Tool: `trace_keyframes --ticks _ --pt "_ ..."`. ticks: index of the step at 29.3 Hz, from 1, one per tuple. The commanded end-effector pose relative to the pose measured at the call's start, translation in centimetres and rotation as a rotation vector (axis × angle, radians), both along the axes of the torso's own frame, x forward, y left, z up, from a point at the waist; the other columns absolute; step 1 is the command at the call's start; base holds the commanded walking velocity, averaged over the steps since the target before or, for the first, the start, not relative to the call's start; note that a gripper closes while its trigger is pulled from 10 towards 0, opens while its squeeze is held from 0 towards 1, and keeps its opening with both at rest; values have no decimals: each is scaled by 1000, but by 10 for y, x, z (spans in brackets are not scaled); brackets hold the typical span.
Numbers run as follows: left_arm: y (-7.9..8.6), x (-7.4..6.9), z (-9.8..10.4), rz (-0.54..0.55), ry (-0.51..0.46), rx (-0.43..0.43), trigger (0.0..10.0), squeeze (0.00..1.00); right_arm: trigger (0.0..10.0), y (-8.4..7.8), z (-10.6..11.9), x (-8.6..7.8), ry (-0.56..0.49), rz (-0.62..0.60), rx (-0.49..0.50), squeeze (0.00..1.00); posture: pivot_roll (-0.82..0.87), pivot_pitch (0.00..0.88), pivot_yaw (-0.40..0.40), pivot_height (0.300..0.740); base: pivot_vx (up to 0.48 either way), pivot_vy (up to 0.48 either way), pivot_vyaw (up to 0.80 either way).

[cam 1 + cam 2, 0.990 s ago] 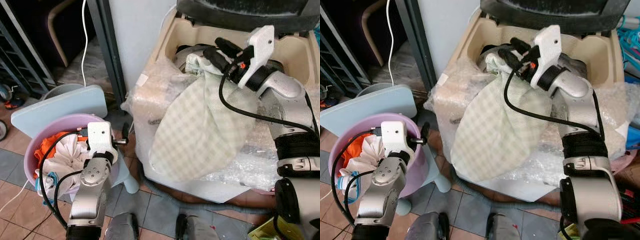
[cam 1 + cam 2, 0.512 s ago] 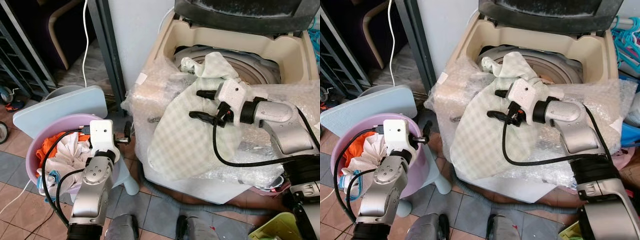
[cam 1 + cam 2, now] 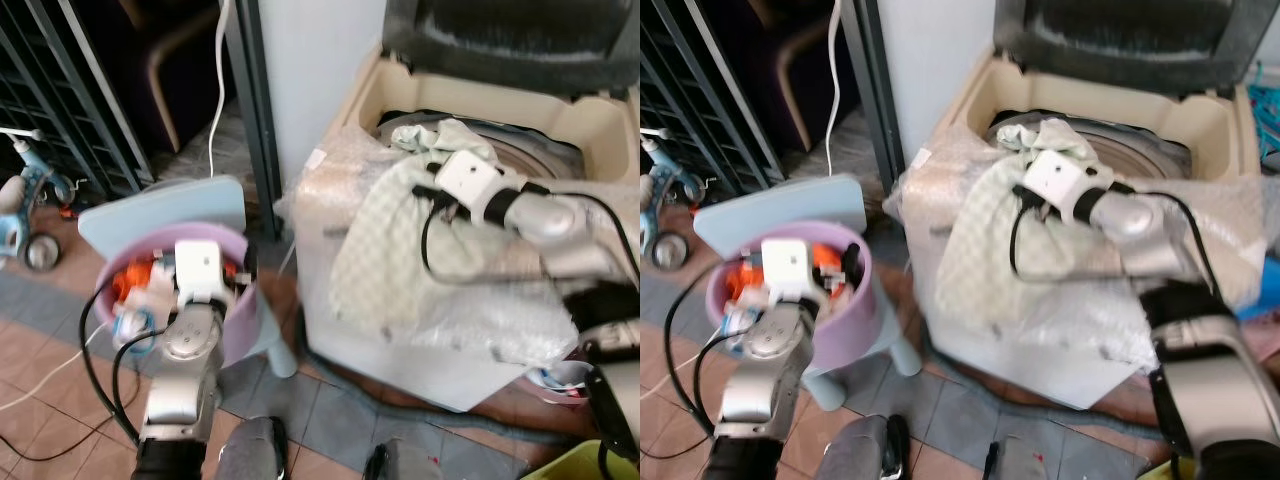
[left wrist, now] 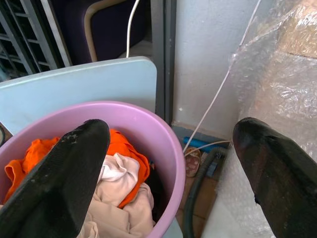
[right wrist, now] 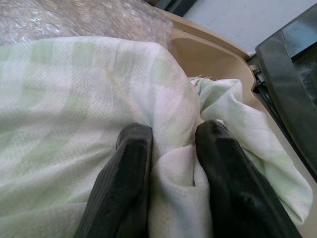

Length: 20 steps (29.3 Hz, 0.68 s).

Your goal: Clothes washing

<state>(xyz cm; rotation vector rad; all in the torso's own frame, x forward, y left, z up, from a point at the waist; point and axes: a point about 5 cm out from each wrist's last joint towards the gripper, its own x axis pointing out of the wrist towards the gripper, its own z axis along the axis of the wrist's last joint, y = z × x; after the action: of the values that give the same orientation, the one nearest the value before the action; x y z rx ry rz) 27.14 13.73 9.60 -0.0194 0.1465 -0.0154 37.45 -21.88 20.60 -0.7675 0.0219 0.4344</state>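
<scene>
Pale green checked cloth point(image 5: 74, 109) — bunched, pinched by right gripper point(image 5: 171, 148)

Pale green-and-white checked cloth point(image 5: 84, 94), lilac basin point(image 4: 148, 129), orange garment point(image 4: 124, 148), cream washer tub point(image 3: 480, 90).

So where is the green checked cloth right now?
The checked cloth hangs over the washing machine front rim on the robot's right, pinched by the right gripper.

Laundry basket point(image 3: 240, 320) w/ clothes point(image 4: 119, 183) sits on stool point(image 3: 165, 205), left of washing machine point(image 3: 600, 130). Checked cloth point(image 3: 390, 240) draped over machine's front rim; right gripper point(image 5: 168, 148) on it.
</scene>
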Motion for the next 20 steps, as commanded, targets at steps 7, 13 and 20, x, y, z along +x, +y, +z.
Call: trace_keyframes --ticks 7,13,20 --pt "1 3 3 7 -9 15 10000 0 0 -46 28 17 -155 -469 382 0 -3 87 37 740 0 0 0" --pt "1 4 3 8 -9 17 10000 0 0 -63 60 13 -372 -588 589 0 -7 83 37 740 0 0 0" --pt "1 5 3 10 -12 17 10000 0 10000 -25 53 15 -209 -182 445 0 -6 81 37 740 0 0 0"
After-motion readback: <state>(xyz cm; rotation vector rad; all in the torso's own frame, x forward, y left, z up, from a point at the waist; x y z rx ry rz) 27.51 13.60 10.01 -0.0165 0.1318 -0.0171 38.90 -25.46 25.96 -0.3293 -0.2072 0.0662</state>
